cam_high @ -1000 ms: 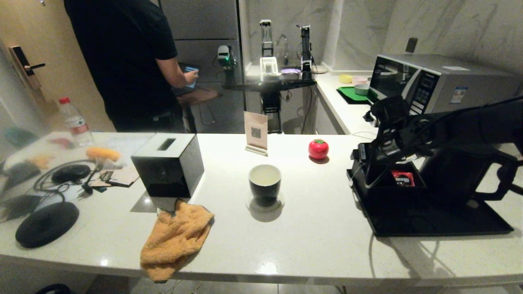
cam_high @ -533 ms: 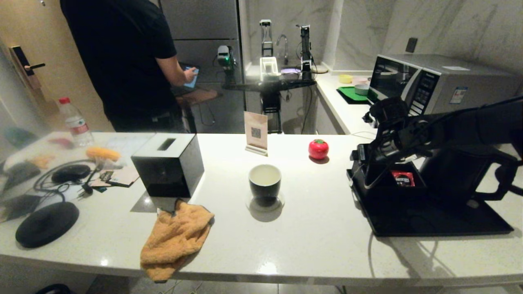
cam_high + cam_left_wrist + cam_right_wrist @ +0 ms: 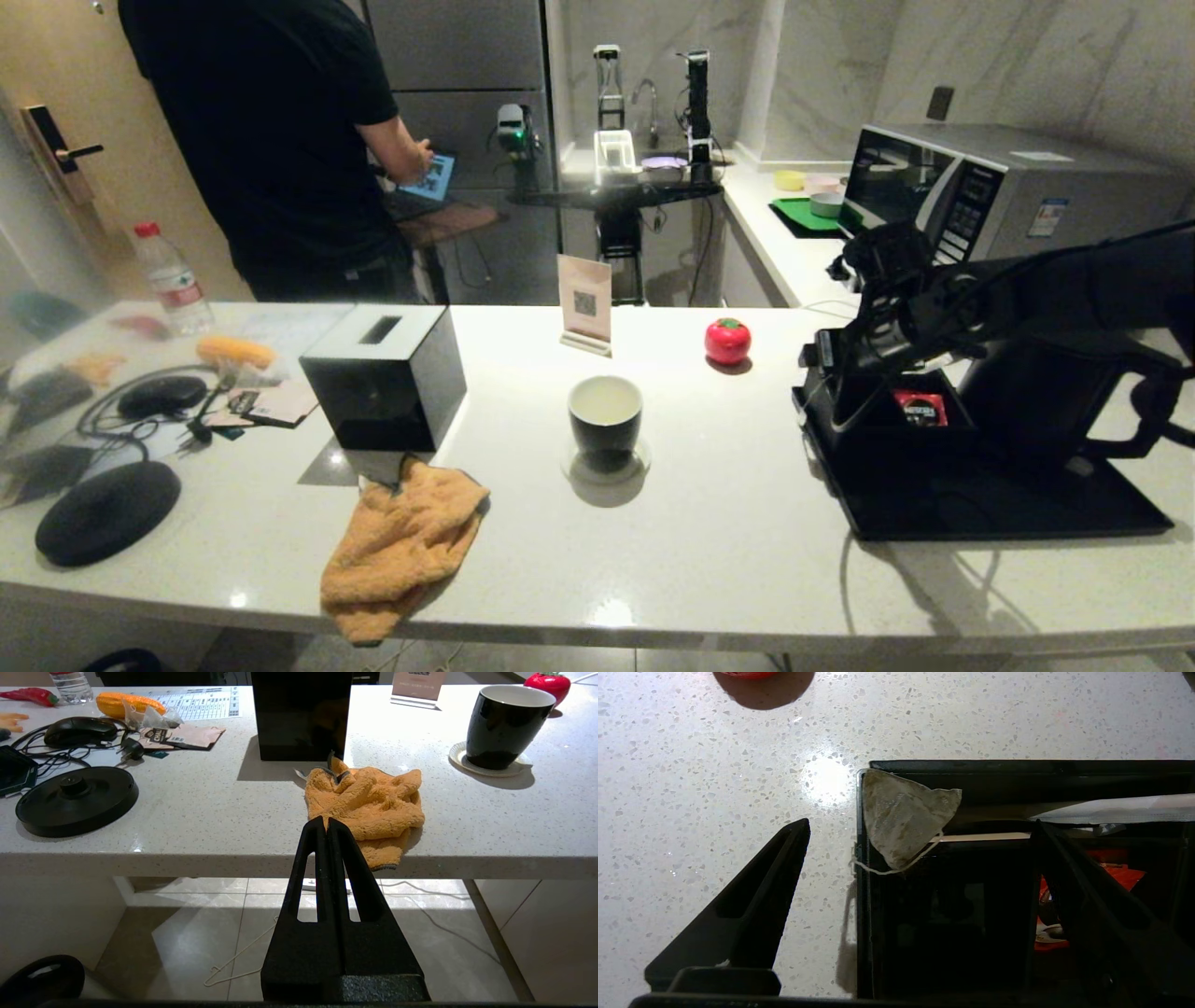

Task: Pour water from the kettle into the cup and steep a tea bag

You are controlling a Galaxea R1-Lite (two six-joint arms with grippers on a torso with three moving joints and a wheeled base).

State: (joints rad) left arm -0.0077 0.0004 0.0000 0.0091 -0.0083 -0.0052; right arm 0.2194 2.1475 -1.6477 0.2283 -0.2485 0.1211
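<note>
Since the earlier frames only the person (image 3: 271, 140) behind the table (image 3: 728, 579) has shifted a little to the left, hand now on the tablet; your arms and everything on the table sit where they were.

Going left to right you have a flat black base disc (image 3: 107, 511), a tangle of cables, a black tissue box (image 3: 385, 375) with an orange cloth (image 3: 401, 546) drooping over the table's front edge, then the cup (image 3: 605, 422). It stands upright on a small coaster, mouth up, with open table around it. A red tomato-shaped object (image 3: 727, 341) sits behind it to the right.

Your left end effector (image 3: 327, 828) points level toward the table from in front of its front edge, fingers pressed together, holding nothing.

Your right end effector (image 3: 920, 858) hovers over the black tray (image 3: 980, 504), fingers spread wide and empty. Between them a tea bag (image 3: 906, 812) lies on the corner of a black compartment box, string trailing over the edge. The kettle (image 3: 1055, 392) stands upright on the tray, handle to the right, partly hidden by your right arm.
</note>
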